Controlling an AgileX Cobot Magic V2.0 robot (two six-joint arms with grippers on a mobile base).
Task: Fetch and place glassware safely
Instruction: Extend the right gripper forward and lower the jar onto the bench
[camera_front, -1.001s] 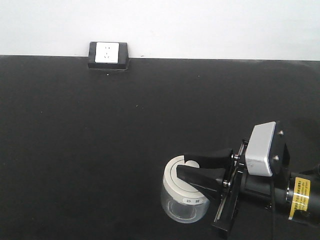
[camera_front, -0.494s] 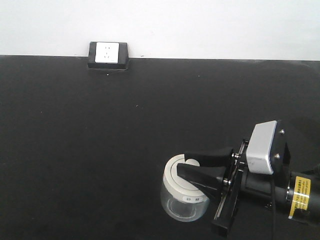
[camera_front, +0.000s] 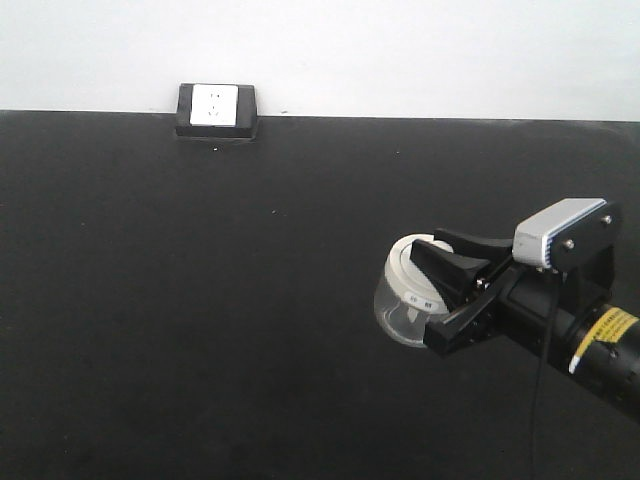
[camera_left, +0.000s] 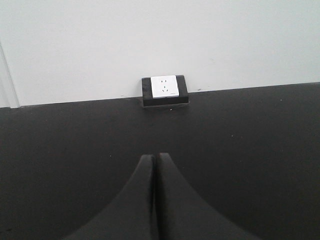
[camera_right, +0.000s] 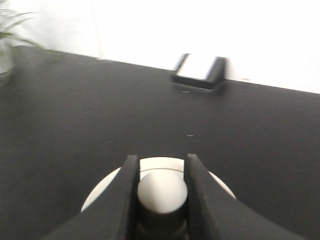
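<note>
1 glass jar (camera_front: 396, 318) w/ 1 lid (camera_front: 406, 268), 1 socket box (camera_front: 216, 108), 1 table (camera_front: 150, 300), 2 end effectors (left (camera_left: 154, 161), right (camera_right: 161, 160)).

The matte tabletop (camera_front: 200, 300) is plain black, and the smooth wall (camera_front: 400, 50) behind it is white. The square socket block (camera_front: 215, 108) has a white face in a black frame. The small squat clear glass jar (camera_front: 393, 318) has a round cream-white lid (camera_front: 408, 278) with small dark marks on its rim. The left gripper (camera_left: 154, 156) and right gripper (camera_front: 430, 245) have black jaws. The boxy housing (camera_front: 565, 228) on the right arm is silver-grey and the arm's label (camera_front: 605, 335) is yellow.
</note>
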